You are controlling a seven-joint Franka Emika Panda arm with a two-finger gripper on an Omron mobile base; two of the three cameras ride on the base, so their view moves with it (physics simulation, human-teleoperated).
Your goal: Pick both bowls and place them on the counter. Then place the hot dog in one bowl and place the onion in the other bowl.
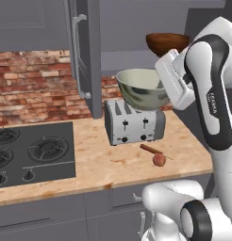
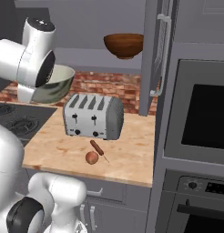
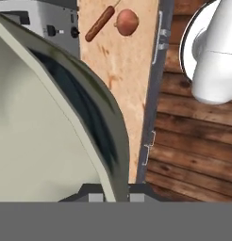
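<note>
Grey-green bowl (image 1: pixel 142 89) held in the air above the toaster (image 1: pixel 134 123), gripper (image 3: pixel 114 194) clamped on its rim, jaws pinched together on the thin wall. Brown bowl (image 2: pixel 124 45) sits higher up, on the cabinet shelf behind the open door (image 1: pixel 87 56). Hot dog (image 2: pixel 97 147) and onion (image 2: pixel 91 157) lie on the counter (image 1: pixel 103 162) in front of the toaster, just beside each other. Stove (image 1: pixel 30 150) left of the counter.
</note>
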